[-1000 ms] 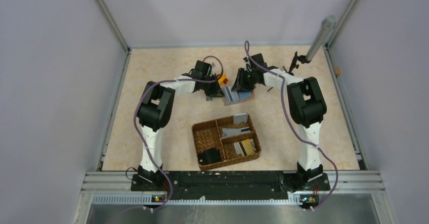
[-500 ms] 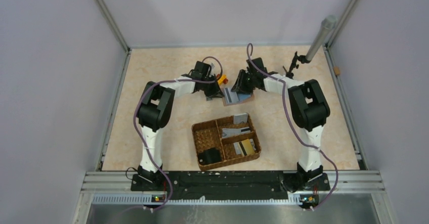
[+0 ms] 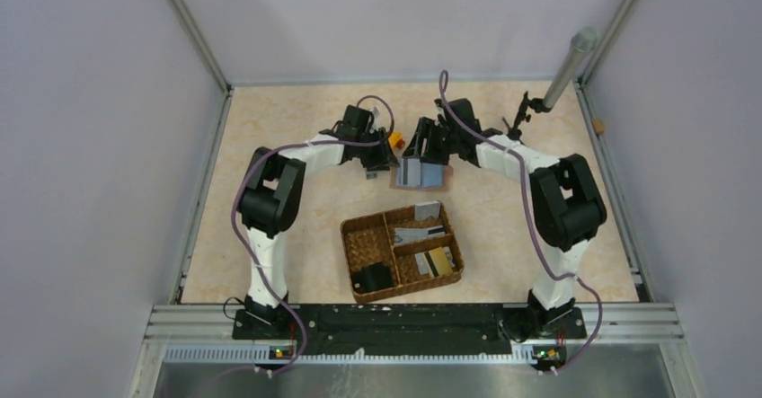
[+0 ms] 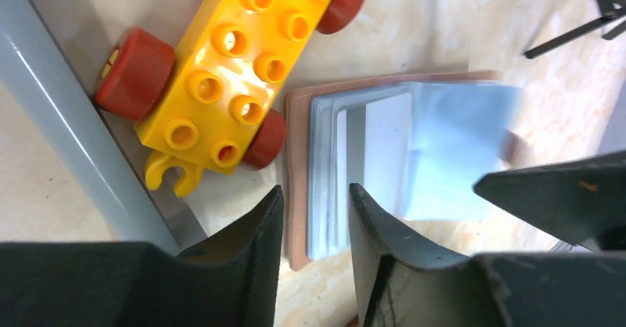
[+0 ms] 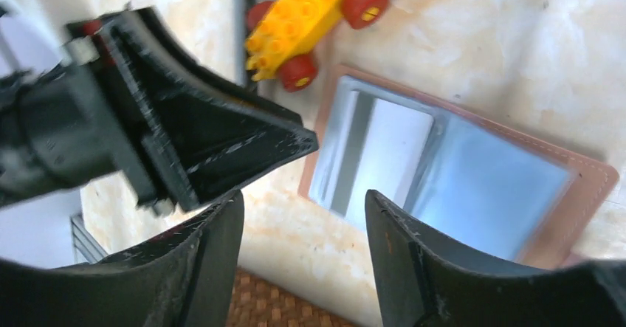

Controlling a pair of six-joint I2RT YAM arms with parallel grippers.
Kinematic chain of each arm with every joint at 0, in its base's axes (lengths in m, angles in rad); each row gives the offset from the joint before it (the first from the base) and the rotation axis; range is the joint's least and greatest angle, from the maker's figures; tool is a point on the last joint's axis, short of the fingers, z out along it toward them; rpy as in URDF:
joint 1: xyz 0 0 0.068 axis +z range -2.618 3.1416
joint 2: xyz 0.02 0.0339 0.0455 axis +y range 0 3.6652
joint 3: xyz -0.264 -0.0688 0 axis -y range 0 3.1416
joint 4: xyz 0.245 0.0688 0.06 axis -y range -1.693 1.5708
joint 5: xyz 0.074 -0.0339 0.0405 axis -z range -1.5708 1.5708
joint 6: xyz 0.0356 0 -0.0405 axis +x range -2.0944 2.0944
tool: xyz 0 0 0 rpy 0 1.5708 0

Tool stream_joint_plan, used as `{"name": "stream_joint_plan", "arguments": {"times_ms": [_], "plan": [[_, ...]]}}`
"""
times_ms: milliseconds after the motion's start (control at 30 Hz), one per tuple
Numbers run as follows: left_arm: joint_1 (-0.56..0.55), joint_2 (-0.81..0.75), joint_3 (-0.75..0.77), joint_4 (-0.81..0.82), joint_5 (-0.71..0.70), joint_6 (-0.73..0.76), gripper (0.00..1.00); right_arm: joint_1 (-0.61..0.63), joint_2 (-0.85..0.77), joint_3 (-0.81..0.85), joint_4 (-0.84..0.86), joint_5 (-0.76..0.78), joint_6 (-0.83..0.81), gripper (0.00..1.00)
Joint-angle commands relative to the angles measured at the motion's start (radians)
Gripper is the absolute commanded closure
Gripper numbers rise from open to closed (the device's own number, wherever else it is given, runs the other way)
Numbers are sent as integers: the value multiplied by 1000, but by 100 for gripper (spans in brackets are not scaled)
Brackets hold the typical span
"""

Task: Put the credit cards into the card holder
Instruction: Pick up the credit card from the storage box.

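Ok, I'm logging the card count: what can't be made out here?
Cards in the card holder: too small in top view; flap blurred in left wrist view.
Cards in the woven basket: too small from above; basket cut off at right wrist view's bottom edge.
Holder's far edge: behind right pincer.

Room around the holder is tight. The toy car sits just beside its corner at 11 o'clock. The left gripper, jaws apart, crowds its 9 o'clock edge, and the right gripper, jaws wide, hangs over 12 o'clock. The basket stands near at 6 o'clock. A way in lies at 4 o'clock, over bare table.
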Motion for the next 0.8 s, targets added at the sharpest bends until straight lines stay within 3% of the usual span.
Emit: {"name": "stream_joint_plan", "arguments": {"times_ms": [0,133,400,767], "plan": [[15,-110,5,18,16,53,56,18,-186,-14,31,-5,-191,37],[19,-147,8,6,25,81,45,17,-297,-62,-27,23,-337,31],[39,-263,-66,-3,64,82,30,64,-514,-204,-211,-23,-592,30],[62,-460,-226,-19,104,82,21,225,-608,-317,-322,170,-699,29]]}}
